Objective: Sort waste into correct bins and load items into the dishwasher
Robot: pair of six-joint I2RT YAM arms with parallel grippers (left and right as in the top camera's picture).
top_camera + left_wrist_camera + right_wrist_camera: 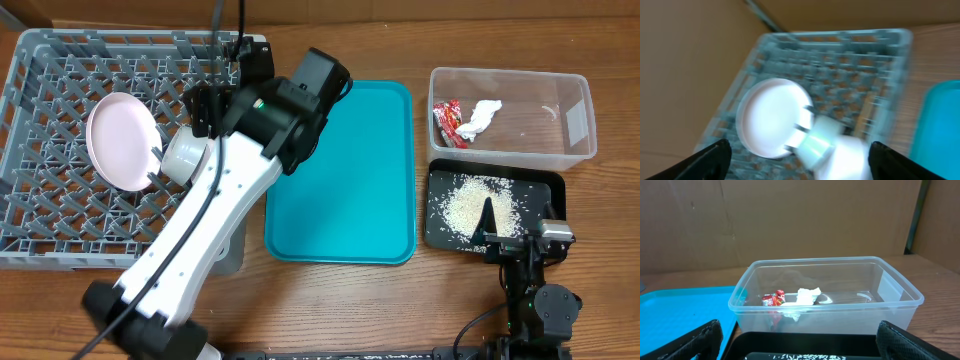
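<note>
**Loose bowl beside the plate, arm hanging over the rack**

The left pincer [800,149] hangs spread wide above the dish rack [40,70], which fills the 9 o'clock side of the bench [610,310]. Its fingers [710,159] clasp nothing. Below it a small bowl [819,142] lies tipped on its side at the 4 o'clock edge of the plate [120,140], which stands on edge among the pegs. Whether bowl and plate touch I cannot tell. The danger, to my eye, sits here. The bowl looks unseated and may roll, and a finger passing low could clip it or knock the plate flat.

The right pincer [800,327] is also spread and empty, well above the 6 o'clock rim of the black tray [540,185]. A careless dip there would scatter the rice [470,205] onto the bench.

The overhead view gives the layout. The clear tub [580,110] sits at 2 o'clock and holds the red wrapper [447,122] and the napkin [482,117], and the teal tray [340,180] lies in the middle. There, though, the left arm [200,230] hides its own fingers; only the left wrist view, smeared as it is, shows the gap between them. The right wrist view shows wrapper and napkin side-on, lying on the tub's floor, but only a sliver of the rice.
</note>
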